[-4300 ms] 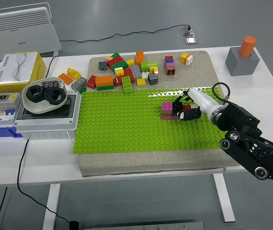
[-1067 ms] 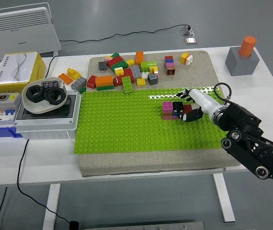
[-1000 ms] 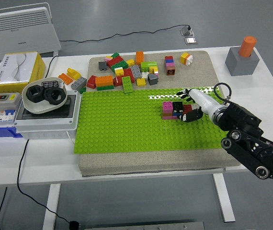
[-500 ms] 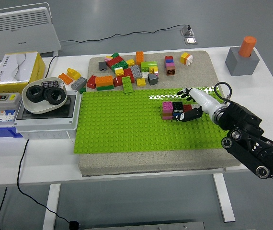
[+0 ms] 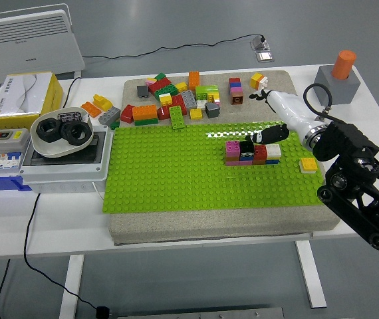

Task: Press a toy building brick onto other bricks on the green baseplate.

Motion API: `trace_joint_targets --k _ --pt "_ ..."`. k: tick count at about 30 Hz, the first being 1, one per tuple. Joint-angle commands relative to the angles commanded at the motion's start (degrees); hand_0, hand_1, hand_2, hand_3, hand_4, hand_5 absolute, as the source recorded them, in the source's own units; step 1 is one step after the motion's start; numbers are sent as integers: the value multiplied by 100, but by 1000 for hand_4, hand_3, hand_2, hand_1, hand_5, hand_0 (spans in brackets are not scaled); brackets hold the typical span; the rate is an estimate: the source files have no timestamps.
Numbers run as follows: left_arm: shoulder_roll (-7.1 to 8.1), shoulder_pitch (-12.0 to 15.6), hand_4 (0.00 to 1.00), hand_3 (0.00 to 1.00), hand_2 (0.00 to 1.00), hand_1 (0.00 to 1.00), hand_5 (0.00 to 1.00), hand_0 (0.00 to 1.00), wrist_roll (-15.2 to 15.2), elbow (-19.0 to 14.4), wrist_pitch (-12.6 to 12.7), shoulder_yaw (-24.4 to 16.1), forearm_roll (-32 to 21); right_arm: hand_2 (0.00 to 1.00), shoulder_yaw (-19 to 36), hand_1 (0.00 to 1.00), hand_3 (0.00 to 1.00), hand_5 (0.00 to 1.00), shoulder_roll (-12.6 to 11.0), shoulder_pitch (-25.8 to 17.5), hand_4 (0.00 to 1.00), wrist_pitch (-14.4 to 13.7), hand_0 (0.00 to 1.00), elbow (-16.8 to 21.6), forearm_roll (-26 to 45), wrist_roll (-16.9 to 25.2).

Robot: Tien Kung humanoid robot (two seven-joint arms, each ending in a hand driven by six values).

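My right robot hand (image 5: 264, 136) hovering just above brick cluster (image 5: 251, 152) on green baseplate (image 5: 176, 173), fingers loosely curled, gripping nothing that I can see. Judging bricks light, rigid, slick plastic; pinching short side walls, pressing flat on studs. Loose yellow-white brick (image 5: 307, 165) lying right.

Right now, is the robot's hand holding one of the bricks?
No. The right hand has its fingers spread and holds nothing; it hovers by the brick stack on the green baseplate. No left hand shows.
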Motion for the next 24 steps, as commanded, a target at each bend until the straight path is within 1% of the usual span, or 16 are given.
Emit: trace_joint_targets --k 1,3,6,7,12,13,16,19,20,24 --pt "-1 3 627 459 622 720 343 779 0 2 -1 -6 0 783 -15 814 379 245 -8 -35 932 -117 827 27 -17 85" --pt "-5 7 627 459 622 720 343 779 1 4 -2 -15 0 783 -29 814 379 245 -6 -109 932 -360 827 43 86 273" --pt "-10 13 627 459 622 720 343 779 2 6 -1 -18 0 783 -16 814 379 245 10 -188 932 -600 827 55 275 459" --pt "-10 15 626 460 622 720 343 779 2 6 -1 -18 0 903 -9 832 998 599 12 -211 998 -631 849 66 284 486" --pt "-12 18 626 460 622 720 343 779 2 4 0 -14 0 903 6 832 998 599 -5 -276 998 -756 849 108 247 566" --pt "-12 18 625 460 622 720 343 779 2 4 0 -14 0 846 12 817 998 654 -6 -281 998 -770 883 115 228 571" --pt "-12 14 625 460 622 720 343 779 2 3 1 -12 0 846 29 817 998 654 -11 -289 998 -793 883 138 174 572" --pt "-10 13 624 460 623 720 344 779 1 2 3 -9 0 846 41 817 998 654 -28 -292 998 -698 883 191 46 490" --pt "-9 12 624 460 623 720 344 779 1 1 3 -8 0 807 39 804 998 672 -35 -293 998 -639 892 209 -8 447" --pt "-7 8 624 460 623 720 344 779 -1 -3 6 -2 0 807 -22 804 998 672 -60 -313 998 -416 892 238 -192 298"
